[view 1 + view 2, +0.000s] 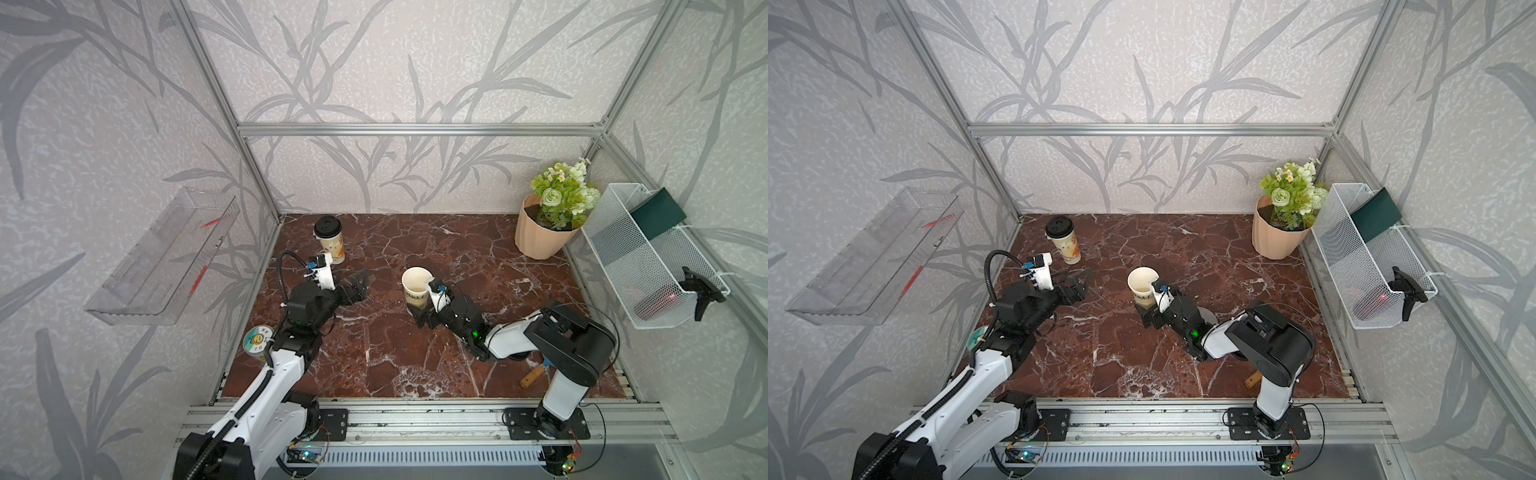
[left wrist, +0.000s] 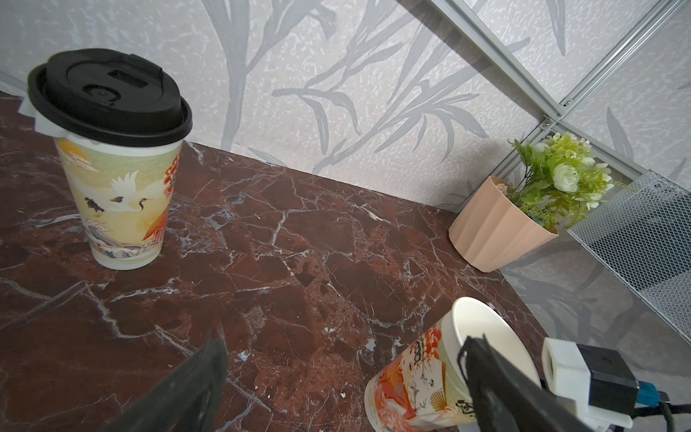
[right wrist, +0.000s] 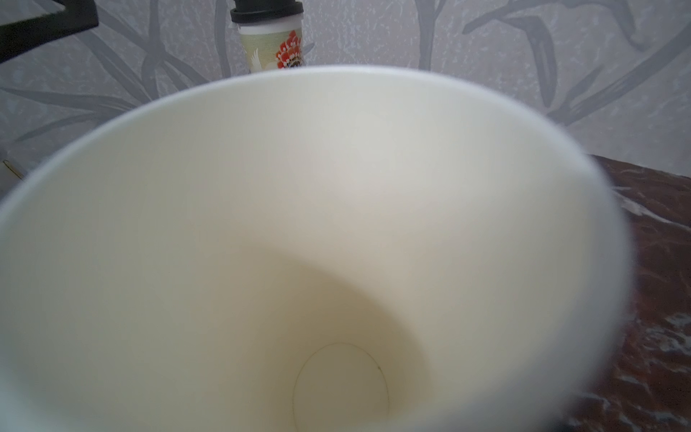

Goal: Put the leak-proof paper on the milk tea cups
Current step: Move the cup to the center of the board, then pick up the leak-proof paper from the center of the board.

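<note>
- So far, one tall printed paper cup [image 1: 334,248] at the upper left of the brown marble-patterned surface [image 1: 395,365] is seen closed with a black round plastic lid [image 1: 327,227]. In the left wrist view, thin whitish leak-proof paper [image 2: 37,119] is seen sticking out from under that lid, so this cup is judged done.
- The second tall printed paper cup [image 1: 416,286] is shown upright near the frame's centre in both top views. It is uncovered and empty, with no paper laid on it, so this half of the task is judged still to do.
- A pale round shape [image 1: 1209,316] is glimpsed on the surface just behind the right arm. It may be the second paper, but too much of it is hidden to tell.
- The right tool [image 1: 419,315] is set partway up the open cup, one jaw on either side. Whether it is clamped or loose cannot be told.
- The left tool [image 1: 359,286] is held empty with its jaws wide apart, between the two cups and touching neither.
- Open room is found across the centre and lower part of the surface. The peach ribbed flower pot [image 1: 540,241] at the upper right and a small wooden stick [image 1: 532,376] at the lower right lie well apart from the open cup. The lidded cup stands near the back corner walls.
</note>
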You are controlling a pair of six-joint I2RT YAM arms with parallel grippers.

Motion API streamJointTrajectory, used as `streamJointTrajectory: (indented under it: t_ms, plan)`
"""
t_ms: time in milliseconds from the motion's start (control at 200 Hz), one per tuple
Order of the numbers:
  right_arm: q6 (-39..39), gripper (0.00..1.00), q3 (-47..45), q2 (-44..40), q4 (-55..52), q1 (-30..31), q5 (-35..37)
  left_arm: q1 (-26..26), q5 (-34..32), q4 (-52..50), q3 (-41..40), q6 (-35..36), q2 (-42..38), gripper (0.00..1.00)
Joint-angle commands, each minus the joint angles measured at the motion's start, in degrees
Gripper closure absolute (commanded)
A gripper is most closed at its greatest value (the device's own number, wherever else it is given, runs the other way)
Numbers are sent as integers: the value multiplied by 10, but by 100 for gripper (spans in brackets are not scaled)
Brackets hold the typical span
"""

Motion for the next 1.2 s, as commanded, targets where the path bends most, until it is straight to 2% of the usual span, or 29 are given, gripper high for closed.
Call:
streamJointTrajectory:
  t_ms: [0, 185, 305, 360, 505, 605, 715, 845, 955, 1095, 1195]
  plan:
    - [21, 1, -28, -42, -43, 1, -2, -2, 18, -2, 18, -9, -1, 1]
    - [12, 1, -35, -77, -98, 1, -2, -2, 18, -9, 26, -14, 4, 1]
    - [47, 1, -60, -155, -162, 0, -14, -2, 24, -25, 24, -8, -6, 1]
    - [86, 1, -59, -215, -278, -3, -3, -2, 32, -26, 21, -7, -11, 1]
    - [202, 1, -7, -347, -670, -35, 101, -3, 69, -23, 16, -14, -16, 1]
    - [213, 2, 16, -380, -787, -83, 92, -3, 102, -17, 17, -24, -16, 1]
    - [189, 8, 51, -335, -811, -147, 31, -4, 143, -6, 16, -34, -15, 1]
    - [170, 12, 114, -230, -836, -169, -6, -6, 165, 0, 7, -47, -23, 1]
    - [165, 18, 155, -160, -863, -170, 15, -7, 160, -2, -2, -43, -37, 1]
    - [183, 22, 158, -131, -874, -170, 65, -8, 156, -10, -3, -37, -50, 1]
    - [182, 24, 154, -111, -858, -179, 42, -9, 155, -7, -4, -36, -53, 1]
